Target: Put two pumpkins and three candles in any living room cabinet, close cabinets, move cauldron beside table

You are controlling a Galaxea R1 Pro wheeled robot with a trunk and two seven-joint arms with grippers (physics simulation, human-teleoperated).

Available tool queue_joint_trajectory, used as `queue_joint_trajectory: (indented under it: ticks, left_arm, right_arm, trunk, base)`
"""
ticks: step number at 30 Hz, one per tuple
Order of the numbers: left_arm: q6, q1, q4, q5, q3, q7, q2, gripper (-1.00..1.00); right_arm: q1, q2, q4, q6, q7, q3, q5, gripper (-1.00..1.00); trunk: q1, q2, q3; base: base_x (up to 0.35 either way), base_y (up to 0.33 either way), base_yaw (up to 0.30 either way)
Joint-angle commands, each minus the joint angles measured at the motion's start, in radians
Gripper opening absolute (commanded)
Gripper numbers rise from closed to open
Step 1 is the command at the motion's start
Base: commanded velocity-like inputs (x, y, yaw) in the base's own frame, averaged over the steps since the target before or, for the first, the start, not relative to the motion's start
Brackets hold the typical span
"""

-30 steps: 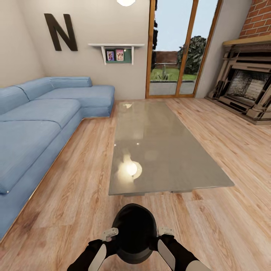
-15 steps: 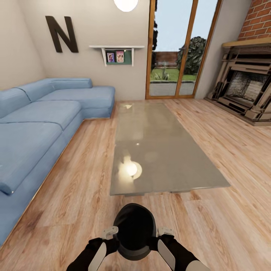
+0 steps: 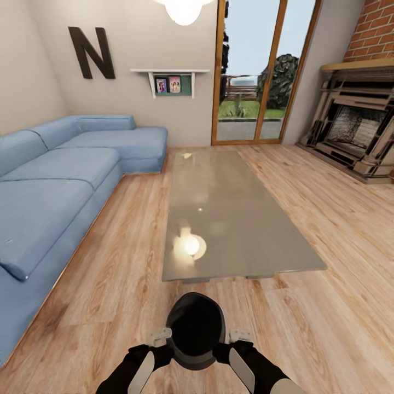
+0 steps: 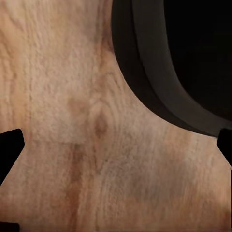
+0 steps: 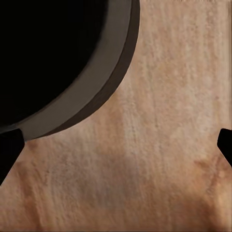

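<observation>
The black round cauldron [image 3: 196, 328] sits low in the head view, just short of the near end of the grey glass-topped table [image 3: 230, 208]. My left gripper [image 3: 158, 336] is against its left side and my right gripper [image 3: 241, 335] against its right side. In the left wrist view the left gripper [image 4: 116, 150] is open, its dark fingertips far apart, with the cauldron's rim [image 4: 159, 72] beside one tip over the wooden floor. The right gripper [image 5: 116, 147] is likewise open, with the cauldron's rim [image 5: 92, 82] by one tip. The pumpkins, candles and cabinet are out of view.
A blue corner sofa [image 3: 54, 180] runs along the left. A fireplace [image 3: 355, 131] stands at the right, and glass doors [image 3: 254, 76] at the back. Wooden floor [image 3: 109, 273] surrounds the table.
The whole head view has shifted slightly, with more of the ceiling lamp showing and the table a little further off. The cauldron stays between the two grippers.
</observation>
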Motion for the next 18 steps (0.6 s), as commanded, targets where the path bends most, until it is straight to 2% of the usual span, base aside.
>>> queue_joint_trajectory:
  ticks: [1,6,10,12,13,14,18]
  left_arm:
    - [0.001,0.000,-0.003,0.000,0.000,0.000,0.000,1.00]
    - [0.068,0.000,-0.067,0.001,0.001,0.000,0.004,1.00]
    - [0.158,0.002,-0.161,0.001,0.003,0.000,0.016,1.00]
    - [0.236,0.005,-0.246,0.001,0.026,-0.001,0.027,1.00]
    - [0.254,0.006,-0.264,0.001,0.034,-0.001,0.028,1.00]
    - [0.310,0.010,-0.316,0.001,0.058,-0.001,0.031,1.00]
    - [0.384,0.015,-0.379,0.002,0.090,-0.001,0.033,1.00]
  right_arm:
    - [0.000,0.000,0.000,-0.001,0.000,0.000,-0.001,1.00]
    - [0.003,0.000,-0.020,-0.001,0.004,0.000,-0.003,1.00]
    - [0.007,-0.001,-0.099,0.014,0.006,0.002,-0.001,1.00]
    - [0.006,-0.002,-0.194,0.068,0.006,0.004,0.003,1.00]
    - [0.006,-0.002,-0.215,0.085,0.006,0.004,0.004,1.00]
    - [0.008,-0.006,-0.273,0.132,0.006,0.003,0.006,1.00]
    - [0.024,-0.019,-0.350,0.183,0.005,0.003,0.006,1.00]
  trunk:
    - [-0.004,0.007,0.003]
    - [-0.023,0.042,0.019]
    - [-0.038,0.070,0.031]
    - [-0.046,0.084,0.038]
    - [-0.050,0.091,0.041]
    - [-0.054,0.098,0.044]
    - [-0.069,0.126,0.056]
  base:
    - [-0.040,0.000,0.000]
    - [-0.012,0.000,0.000]
    - [-0.002,0.000,0.000]
    - [0.000,0.000,0.000]
    - [0.000,0.000,0.000]
    - [0.000,0.000,0.000]
    - [0.000,0.000,0.000]
